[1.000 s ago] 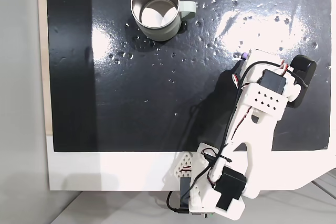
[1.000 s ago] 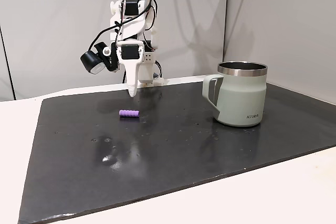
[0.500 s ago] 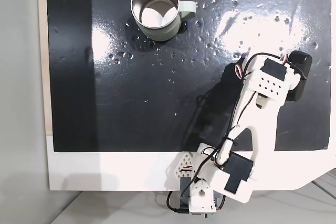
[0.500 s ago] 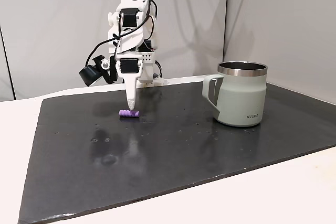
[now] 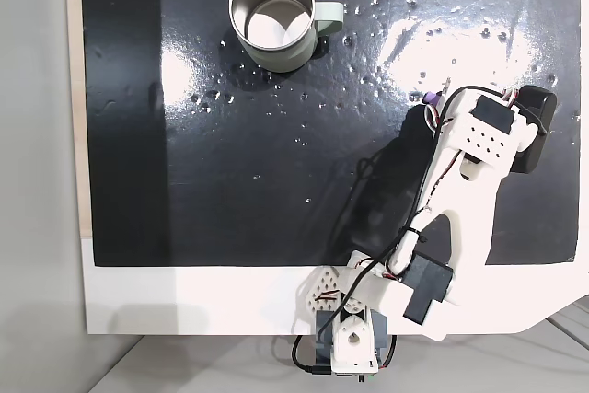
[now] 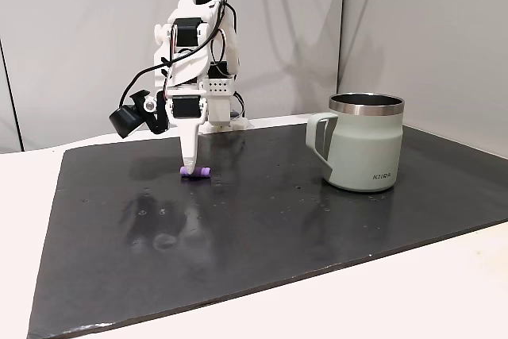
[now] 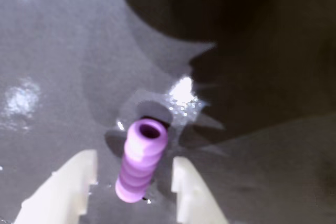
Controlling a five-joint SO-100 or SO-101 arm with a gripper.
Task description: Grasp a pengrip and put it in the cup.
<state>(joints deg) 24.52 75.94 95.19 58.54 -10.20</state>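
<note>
In the wrist view the pengrip (image 7: 142, 160) is seen lying on the dark mat (image 7: 252, 182), between the two pale fingertips (image 7: 79, 174) of the gripper (image 7: 134, 177). The fingers stand apart, with a gap left on each side of the purple ribbed tube, so nothing is clamped. The open end of the tube faces toward the camera, and its ribs are clearly made out here alone.

In the fixed view from above, only a small purple end of the pengrip (image 5: 430, 97) is seen, just beside the white arm (image 5: 460, 209); the rest is covered by the arm's head. The spread of the fingers cannot be judged from this view. The cup (image 5: 273, 17) is shown from above with its shiny steel inside and its small handle to the right, well apart from the arm, toward the upper left of the black mat (image 5: 230, 181).

In the fixed view from the side, the gripper (image 6: 187, 169) is seen pointing straight down with its tip at the mat (image 6: 262, 220), right at the pengrip (image 6: 195, 172), which lies flat. The cup (image 6: 363, 142) stands upright to the right, handle toward the arm, well apart from the pengrip. The mat rests on a white table (image 6: 444, 283).
</note>
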